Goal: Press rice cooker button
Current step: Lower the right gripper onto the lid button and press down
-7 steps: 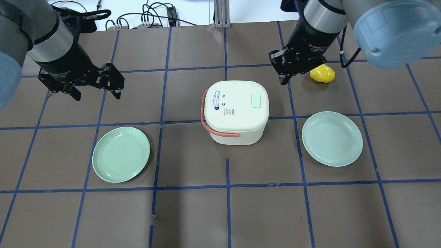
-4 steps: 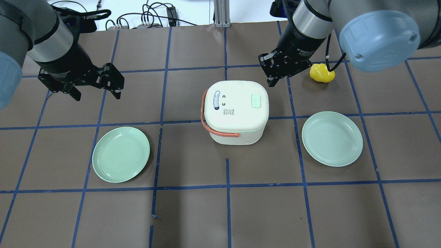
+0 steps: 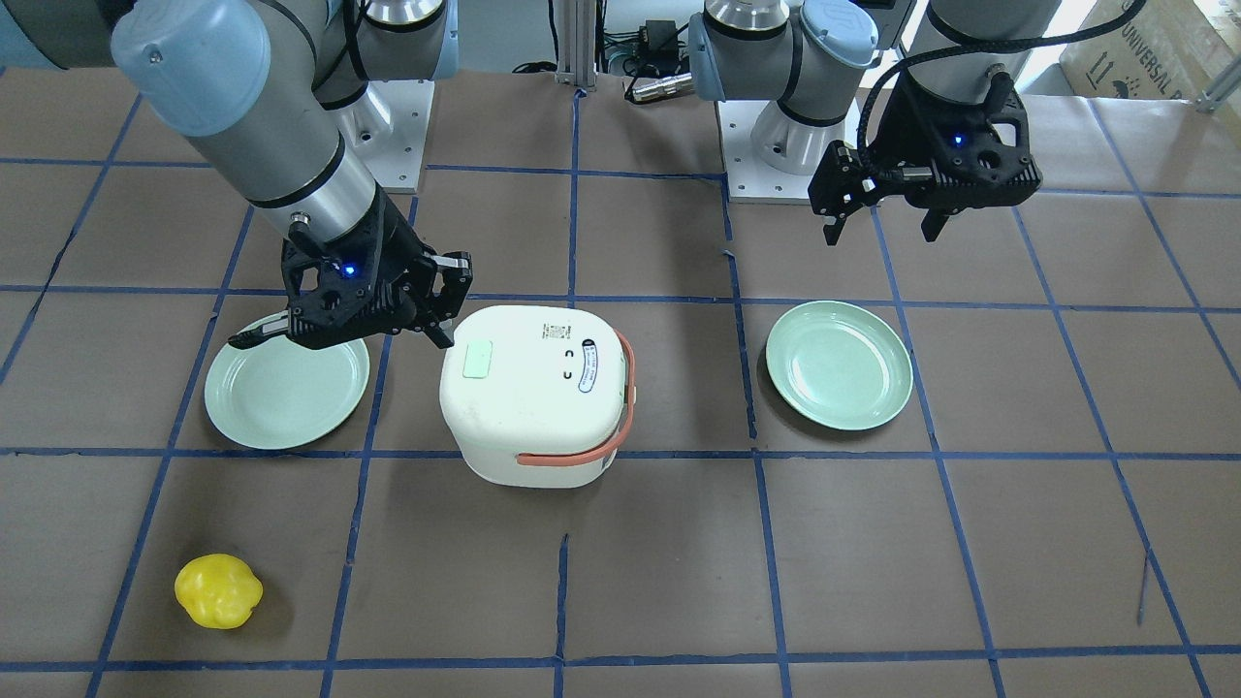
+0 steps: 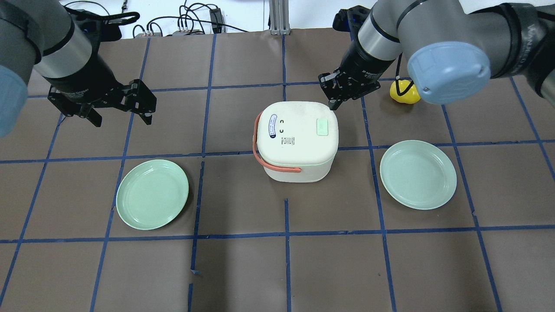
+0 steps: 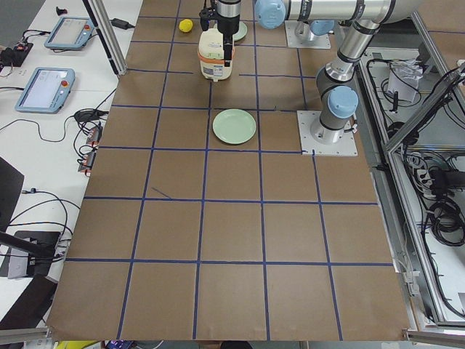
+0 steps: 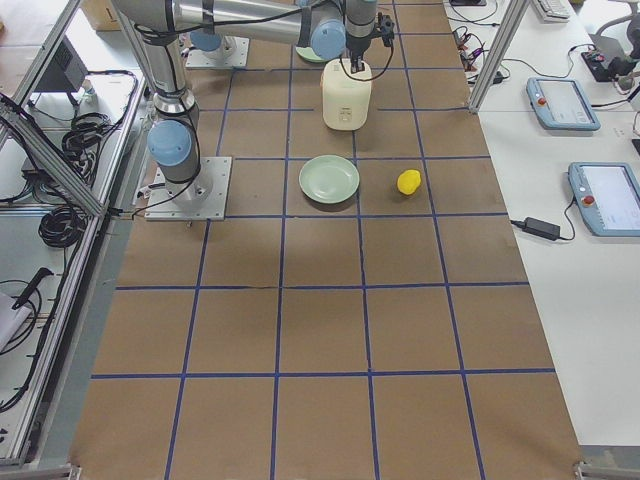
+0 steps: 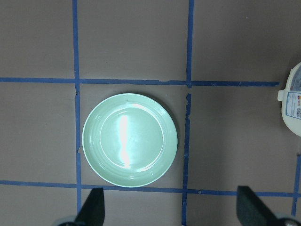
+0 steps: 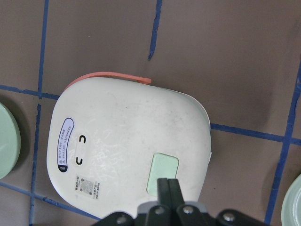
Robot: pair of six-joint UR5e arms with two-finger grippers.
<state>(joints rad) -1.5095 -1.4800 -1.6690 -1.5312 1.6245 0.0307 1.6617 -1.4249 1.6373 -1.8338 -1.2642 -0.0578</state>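
Green button (image 8: 162, 173) just beyond closed right jaws

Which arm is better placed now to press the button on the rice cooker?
The right. The right gripper, shut, hovers close to the button; the left gripper, open, is far from the cooker.

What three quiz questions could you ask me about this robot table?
1. How many green plates lie on the table?
2. True or false: the yellow thing sits on a plate.
3. Which arm's jaws are shut and close to the green button on the rice cooker? A. left arm B. right arm

Key: 1. two; 2. false, it lies on the bare table; 3. B
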